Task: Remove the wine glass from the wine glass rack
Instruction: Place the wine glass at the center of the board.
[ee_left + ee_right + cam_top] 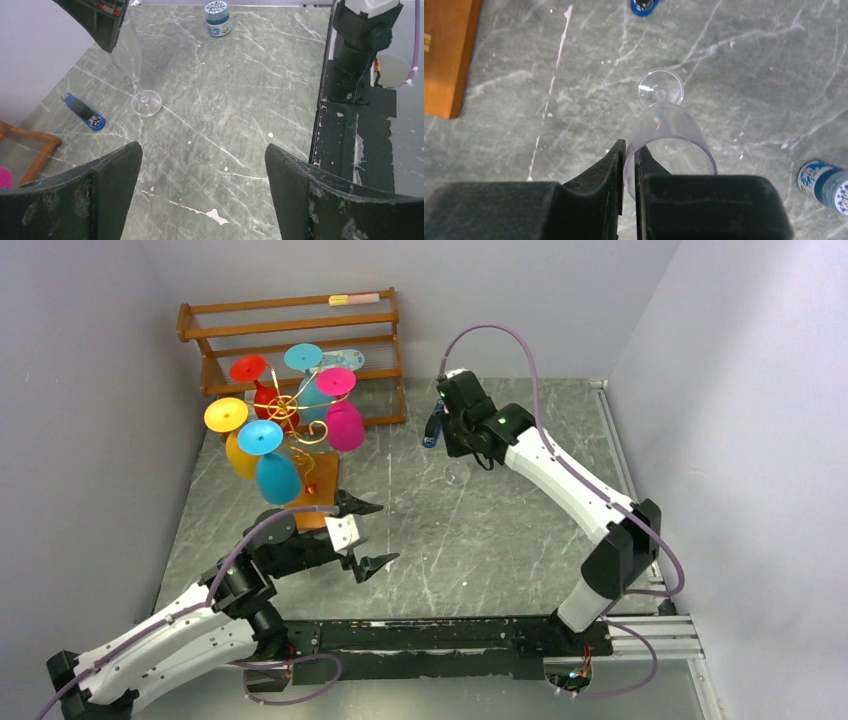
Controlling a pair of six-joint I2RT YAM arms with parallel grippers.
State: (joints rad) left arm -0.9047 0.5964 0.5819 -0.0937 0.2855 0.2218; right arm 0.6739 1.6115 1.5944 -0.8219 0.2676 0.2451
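The gold wire wine glass rack (300,430) stands on its orange-brown base (318,492) at the back left, with several coloured glasses hanging on it. My right gripper (630,150) is shut on the rim of a clear wine glass (669,125), one finger inside the bowl and one outside. In the left wrist view the glass (134,62) tilts, with its foot (146,102) at the table surface. The right gripper also shows in the top view (452,445). My left gripper (375,533) is open and empty just right of the rack base, and its jaws stand wide apart (202,165).
A brown slatted shelf rack (300,330) stands against the back wall behind the wire rack. A small blue object (84,112) lies on the table near the glass. A blue jar stands further off. The right arm's base (357,50) stands at the table's near edge.
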